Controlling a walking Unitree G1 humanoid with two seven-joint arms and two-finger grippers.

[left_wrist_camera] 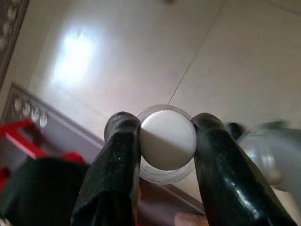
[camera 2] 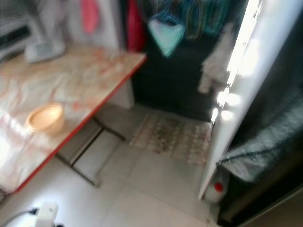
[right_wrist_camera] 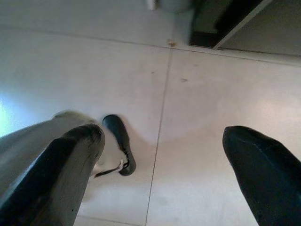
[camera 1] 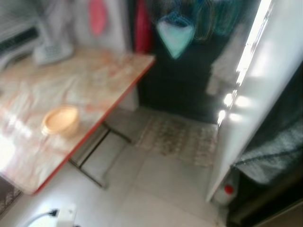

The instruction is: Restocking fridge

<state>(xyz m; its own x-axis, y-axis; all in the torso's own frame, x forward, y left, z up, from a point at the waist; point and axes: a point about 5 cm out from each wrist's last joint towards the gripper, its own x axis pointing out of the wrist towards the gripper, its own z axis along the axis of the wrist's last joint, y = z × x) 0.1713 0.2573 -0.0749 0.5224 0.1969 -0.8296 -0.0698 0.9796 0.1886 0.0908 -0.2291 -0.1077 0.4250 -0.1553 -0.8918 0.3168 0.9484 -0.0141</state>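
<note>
Two end effectors recorded, with a blurred room beyond.

Left end effector [left_wrist_camera: 164, 141]: both black fingers [left_wrist_camera: 120, 160] clenched on the neck of a clear bottle [left_wrist_camera: 165, 173], just below its white ribbed cap [left_wrist_camera: 168, 139]. Cap faces the wrist camera; pale tiled floor [left_wrist_camera: 141, 52] lies behind it. Red and dark shapes sit at one edge, too blurred to identify.

Right end effector [right_wrist_camera: 164, 155]: fingers spread wide apart, nothing between them. It hangs over the tiled floor [right_wrist_camera: 211, 94]. A silver arm and a second black finger pair [right_wrist_camera: 120, 143] appear beyond it.

Head views, blurred:
- Tabletop [camera 1: 71, 90], marbled orange and white with a red edge, on a folding metal frame, at the robot's left.
- Round tan bowl [camera 1: 60, 120] on the tabletop, near its front edge.
- Pale appliance [camera 1: 52, 49] at the tabletop's far end; kind cannot be told.
- Patterned mat [camera 1: 180, 135] on the floor [camera 1: 156, 189], ahead of the robot, between tabletop and fridge.
- Panel, white, standing at the robot's right, glare along its edge.
- Bottle with a red cap [camera 1: 228, 190], low down at the foot of the panel.
- Grey cloth [camera 1: 274, 151] draped at the far right.
- Teal item [camera 1: 176, 35] and red and pink items [camera 1: 97, 16] hanging against the dark back wall.
</note>
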